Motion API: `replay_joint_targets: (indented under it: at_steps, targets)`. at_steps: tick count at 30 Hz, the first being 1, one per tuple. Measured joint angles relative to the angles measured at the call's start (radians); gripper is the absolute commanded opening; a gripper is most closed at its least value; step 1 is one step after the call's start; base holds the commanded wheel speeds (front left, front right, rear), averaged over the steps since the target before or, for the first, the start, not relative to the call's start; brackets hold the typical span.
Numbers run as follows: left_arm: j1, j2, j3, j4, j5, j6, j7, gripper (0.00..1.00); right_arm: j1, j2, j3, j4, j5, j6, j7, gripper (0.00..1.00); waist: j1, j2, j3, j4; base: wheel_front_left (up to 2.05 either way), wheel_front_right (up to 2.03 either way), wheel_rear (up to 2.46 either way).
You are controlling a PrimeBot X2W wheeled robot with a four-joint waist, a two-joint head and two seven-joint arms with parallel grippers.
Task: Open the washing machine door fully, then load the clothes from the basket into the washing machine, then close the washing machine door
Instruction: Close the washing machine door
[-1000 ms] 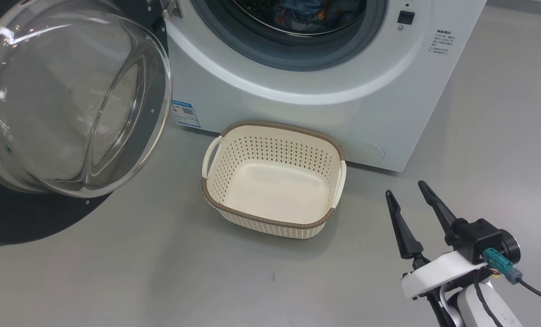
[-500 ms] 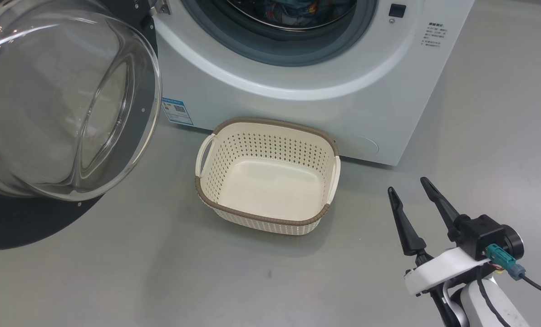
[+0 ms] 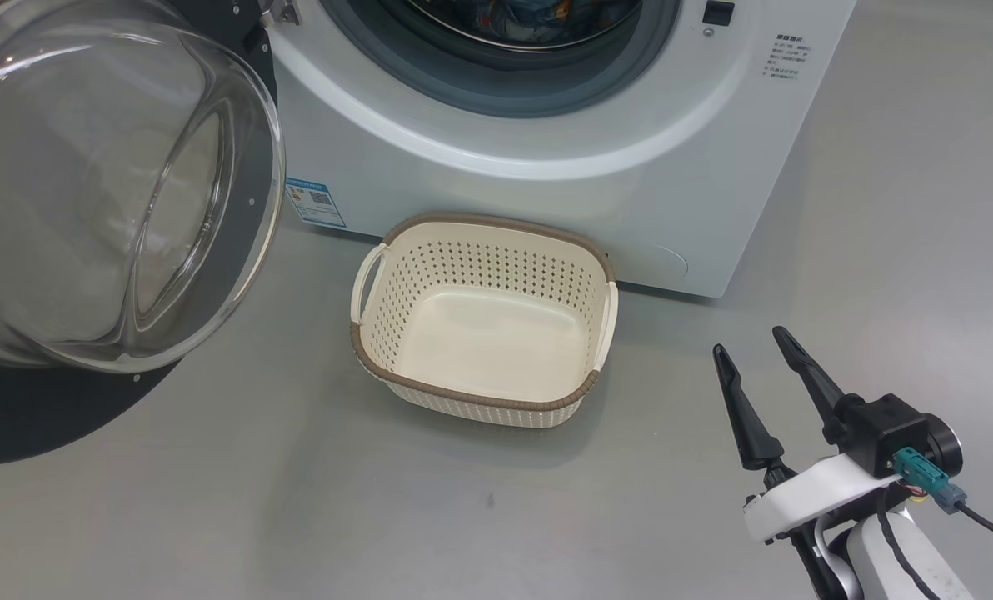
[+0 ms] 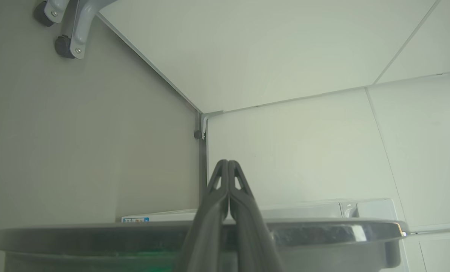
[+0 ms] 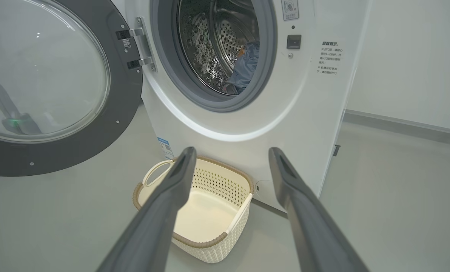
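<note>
My right gripper [image 3: 748,340] sits at the lower right of the head view, its two long dark fingers spread wide with nothing between them. The basket [image 3: 480,267] stands up and to the left of it, well apart. In the right wrist view the basket [image 5: 217,181] shows low in the frame, between and beyond those fingers. The washing machine [image 3: 546,192] rises just behind the basket along the top of the frame. The clothes [image 5: 247,64] lie inside its drum [image 5: 217,45], at upper centre of the right wrist view, far from my fingertips. The washing machine door [image 3: 88,192] stands swung open at the left of the head view. My left gripper [image 4: 228,163] is pressed shut, tip against tip, holding nothing. The door's dark rim crosses the bottom of the left wrist view under its fingers; whether they touch it I cannot tell. The floor [image 3: 296,500] is smooth, matte grey. White wall panels [image 4: 285,56] meet in a corner in the left wrist view, with two grey caster wheels [image 4: 64,45] at its upper left. The basket is cream plastic with perforated sides, a brown woven-look rim and white side handles, its bare bottom showing. The door has a wide black rim around a bulging clear glass bowl. The clothes show as light blue fabric with a touch of orange, behind the grey gasket [image 5: 210,100]. A small blue label [image 3: 315,202] sits low on the machine's white front.
</note>
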Motion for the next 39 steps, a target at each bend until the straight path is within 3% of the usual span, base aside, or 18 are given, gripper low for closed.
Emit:
replay_joint_targets:
  at_steps: [19,39]
  targets:
    - [0.001,0.027,-0.024,0.033,-0.037,-0.024,0.132,0.00,-0.004,-0.002,0.000,0.013,0.016,0.000,0.000,1.00,0.0000,0.0000,-0.003,-0.003,0.00,0.00,0.00]
    - [0.033,0.010,-0.067,0.030,-0.103,-0.059,0.316,0.00,-0.005,0.000,0.000,0.019,0.027,0.000,0.000,1.00,0.0000,0.0000,-0.014,0.007,0.00,0.00,0.00]
